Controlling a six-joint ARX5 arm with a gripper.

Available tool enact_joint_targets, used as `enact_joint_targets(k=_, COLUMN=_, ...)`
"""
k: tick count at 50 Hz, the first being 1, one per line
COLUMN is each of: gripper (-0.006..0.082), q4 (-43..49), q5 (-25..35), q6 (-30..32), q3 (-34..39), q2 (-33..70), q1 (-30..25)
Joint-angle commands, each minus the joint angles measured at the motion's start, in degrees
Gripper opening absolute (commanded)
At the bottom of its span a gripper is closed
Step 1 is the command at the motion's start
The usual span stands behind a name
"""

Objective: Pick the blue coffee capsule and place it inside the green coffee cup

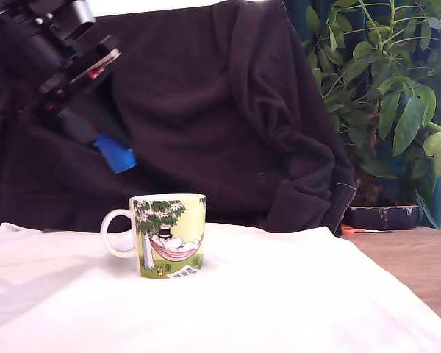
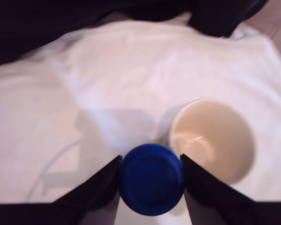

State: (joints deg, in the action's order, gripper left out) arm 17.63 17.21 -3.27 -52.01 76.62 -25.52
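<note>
The blue coffee capsule (image 1: 116,154) hangs in the air, held by my gripper (image 1: 106,147) at the exterior view's upper left, above and slightly left of the mug. In the wrist view the blue coffee capsule (image 2: 151,179) fills the gap between the two dark fingers (image 2: 98,187), with my gripper (image 2: 151,180) shut on it. The green coffee cup (image 1: 169,234) stands upright on the white cloth, white handle toward the exterior view's left. Its open, empty cream inside (image 2: 213,138) shows beside the capsule in the wrist view.
A white cloth (image 1: 279,301) covers the table. A dark garment (image 1: 228,110) hangs behind it. A leafy plant (image 1: 397,95) in a dark pot stands at the exterior view's right, by bare wooden tabletop (image 1: 419,265) and an orange item (image 1: 353,230).
</note>
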Motion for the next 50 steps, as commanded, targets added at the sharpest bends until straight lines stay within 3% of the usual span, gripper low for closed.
enact_joint_targets(k=1, gripper=0.0129, q4=-1.51, q5=0.37, q6=-0.76, q3=0.04, q2=0.28, q1=-1.68)
enact_joint_targets(k=25, gripper=0.0133, q4=-2.25, q5=0.44, q6=-1.9, q3=0.04, q2=2.64, q1=-5.51)
enact_joint_targets(k=34, gripper=0.0311, q4=-1.84, q5=0.35, q6=-1.88, q3=0.04, q2=4.7, q1=-6.05)
enact_joint_targets(k=45, gripper=0.0317, q4=-0.92, q5=0.33, q6=-1.86, q3=0.04, q2=5.09, q1=-6.03)
enact_joint_targets(k=50, gripper=0.038, q4=0.57, q5=0.22, q6=-1.84, q3=0.04, q2=5.09, q1=-6.03)
